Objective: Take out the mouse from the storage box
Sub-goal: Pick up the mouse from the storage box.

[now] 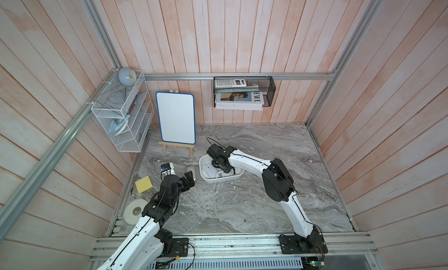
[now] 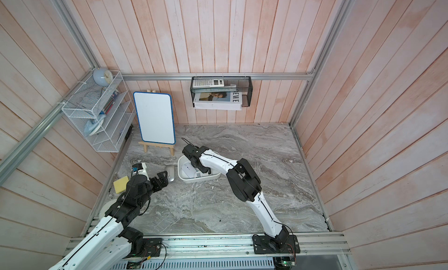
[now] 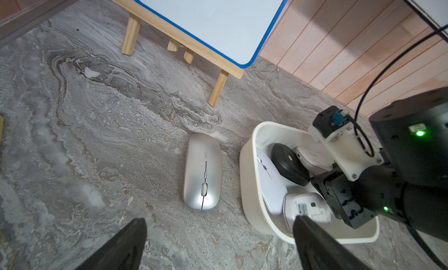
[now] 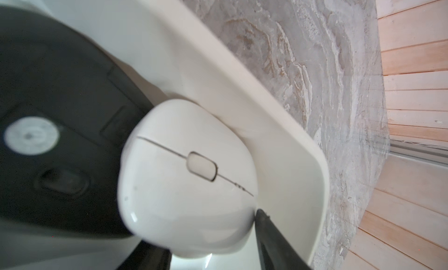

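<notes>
1. Reaching into the storage box [image 1: 218,180], the right gripper [image 4: 211,234] had its fingers down among the mice on the marbled table [image 1: 242,208].
2. And there it was in the right wrist view: a white mouse [image 4: 184,174] sat between the two black fingers. One fingertip [image 4: 264,220] touched its side, while the other finger showed only low down, partly hidden by the mouse's edge.
3. The pincer stood narrow around that white mouse, but I could not tell whether it had actually clamped.
4. The white mouse was inside the box, close against the box wall and tight beside a black mouse [image 4: 60,111] that lay belly up.
5. The left wrist view showed two more in the box. A flat white mouse [image 3: 271,184] lay along the wall, and an upturned mouse [image 3: 305,208] had its label facing up.
6. Over on the other side, the left gripper [image 3: 218,221] was spread wide and held nothing. It hovered over the table near a silver mouse [image 3: 203,171].
7. That silver mouse lay flat on the table just beside the box, outside it and not touching.
8. Behind them stood a blue-edged whiteboard [image 1: 175,118] on a wooden easel [image 1: 176,146].
</notes>
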